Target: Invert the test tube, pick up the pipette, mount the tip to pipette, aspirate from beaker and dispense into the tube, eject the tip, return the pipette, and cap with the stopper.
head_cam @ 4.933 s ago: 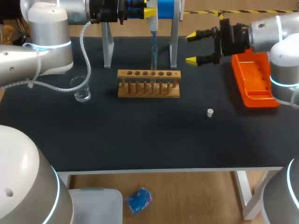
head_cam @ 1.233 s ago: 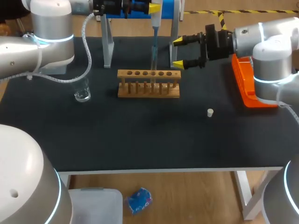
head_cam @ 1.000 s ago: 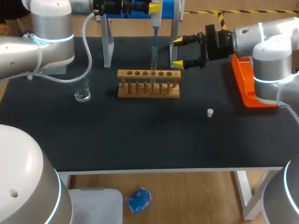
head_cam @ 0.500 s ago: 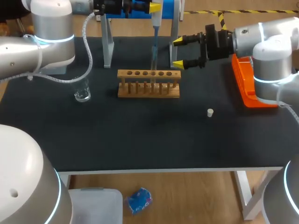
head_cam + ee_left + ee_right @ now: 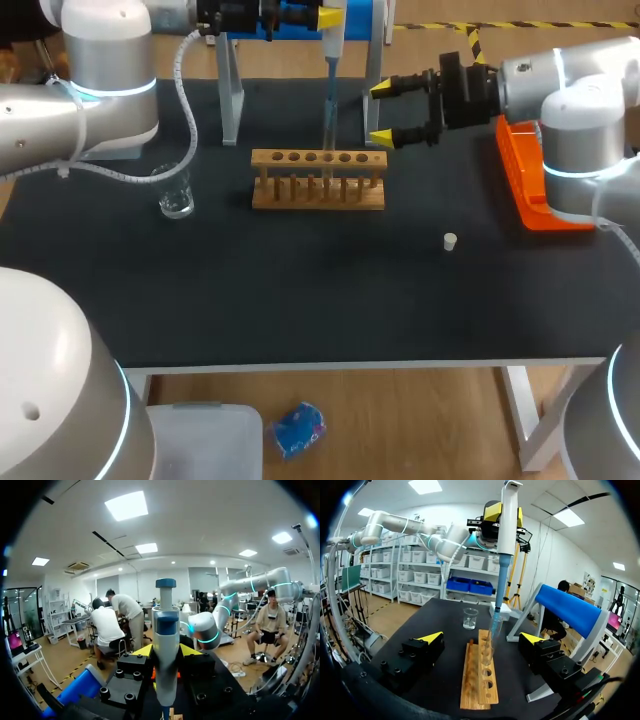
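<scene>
My left gripper [image 5: 322, 17] is clamped on the pipette [image 5: 507, 525]. It is held upright with its tip down in the test tube [image 5: 490, 647], which stands in the wooden rack [image 5: 318, 180]. My right gripper [image 5: 382, 112] hangs with fingers apart, just beside the rack's right end. The beaker [image 5: 176, 193] stands left of the rack, and the white stopper [image 5: 450, 241] lies at its front right.

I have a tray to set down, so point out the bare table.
Widest bare patch: the front strip from the rack and beaker to the table's near edge, left of the stopper. Also bare: between stopper and orange box. Crowded: behind the rack, with pipette, stand legs and right gripper.
</scene>
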